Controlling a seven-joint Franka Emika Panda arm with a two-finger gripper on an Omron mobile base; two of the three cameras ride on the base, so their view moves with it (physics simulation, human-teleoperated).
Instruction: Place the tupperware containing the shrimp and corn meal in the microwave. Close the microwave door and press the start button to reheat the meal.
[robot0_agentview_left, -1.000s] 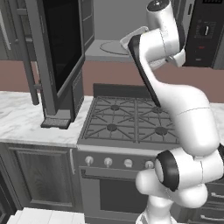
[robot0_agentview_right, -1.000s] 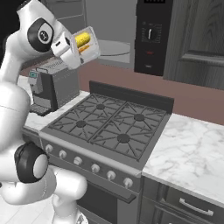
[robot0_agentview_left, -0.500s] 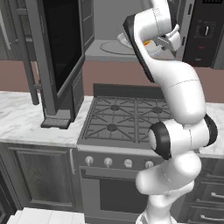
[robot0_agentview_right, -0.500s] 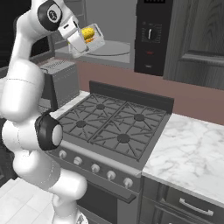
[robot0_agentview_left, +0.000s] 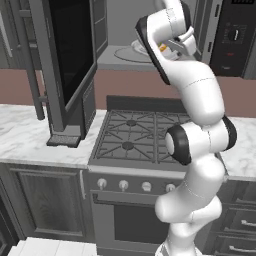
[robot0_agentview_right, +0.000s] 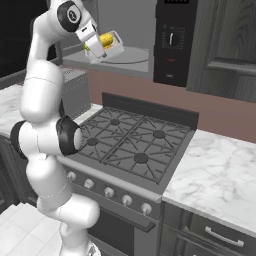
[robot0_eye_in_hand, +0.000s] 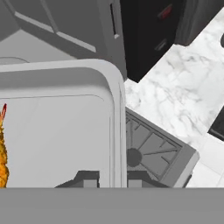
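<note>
The microwave hangs above the stove with its door swung wide open to the left. Inside, the round turntable lies on the grey floor. My gripper is shut on the rim of the pale tupperware, which is tilted at the mouth of the cavity, just above the turntable's front edge. Yellow corn shows in it. In the hand view the tray's rim runs between my fingertips, and the orange shrimp lies at the left edge. My arm hides most of the tray in the left base view.
Below is a gas stove with black grates. Marble counter lies to its right. A grey boxy appliance stands on the counter left of the stove. The control panel with its dial is on the microwave's right side.
The arm has folded upward, its elbow swinging high. The tupperware has moved a little up and to the right, closer to the microwave opening.
</note>
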